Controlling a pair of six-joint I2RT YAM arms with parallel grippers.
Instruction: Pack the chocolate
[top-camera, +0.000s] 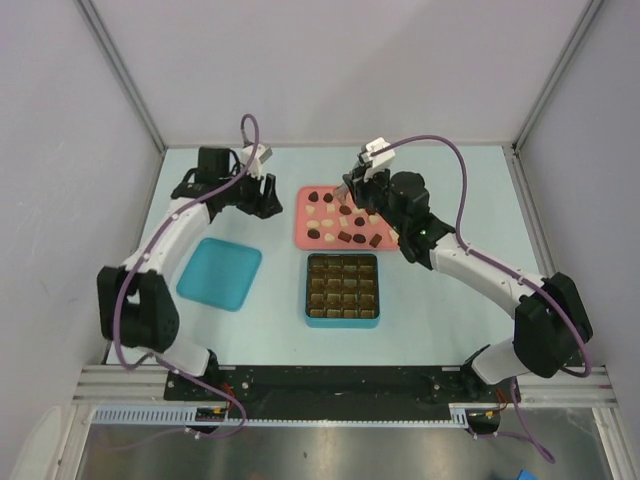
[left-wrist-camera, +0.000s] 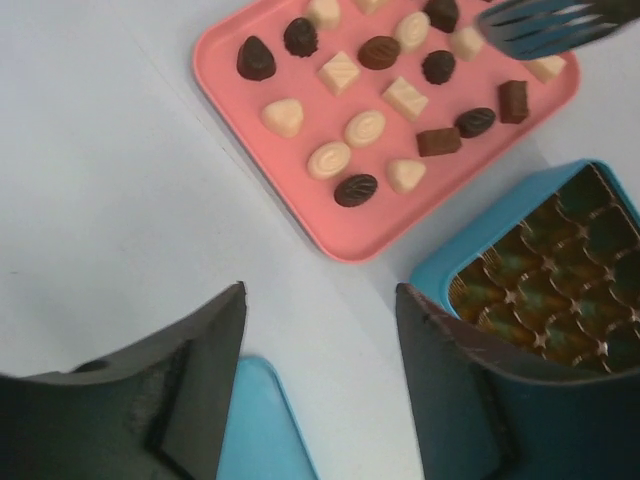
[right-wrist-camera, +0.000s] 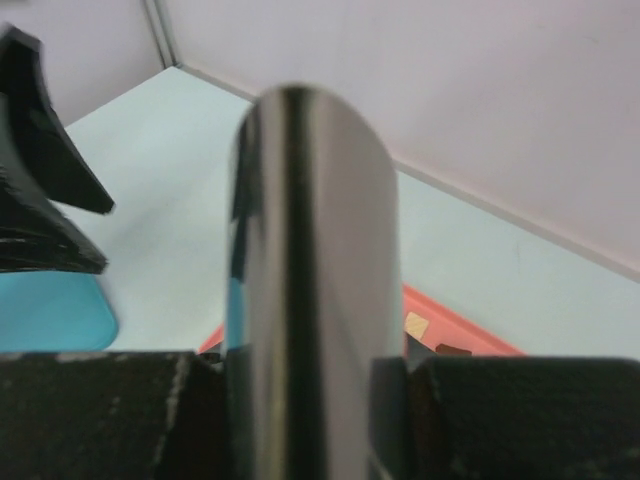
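Observation:
The chocolate (top-camera: 345, 237), dark brown, reddish-brown and cream pieces (left-wrist-camera: 365, 128), lies spread on a pink tray (top-camera: 301, 215) (left-wrist-camera: 250, 120). In front of the tray stands a teal box (top-camera: 342, 320) (left-wrist-camera: 440, 270) with gold-brown grid compartments; no pieces show in them. My right gripper (top-camera: 352, 190) (right-wrist-camera: 310, 370) hovers over the tray's far side, shut on a shiny metal tool (right-wrist-camera: 310, 250). The tool's slotted end (left-wrist-camera: 550, 25) hangs above the tray's far pieces. My left gripper (top-camera: 262, 197) (left-wrist-camera: 320, 290) is open and holds nothing, left of the tray above bare table.
A teal lid (top-camera: 220, 273) (left-wrist-camera: 260, 430) lies flat to the left of the box, under the left arm. Grey walls with metal corner posts (top-camera: 120, 70) close in the table at the back and both sides.

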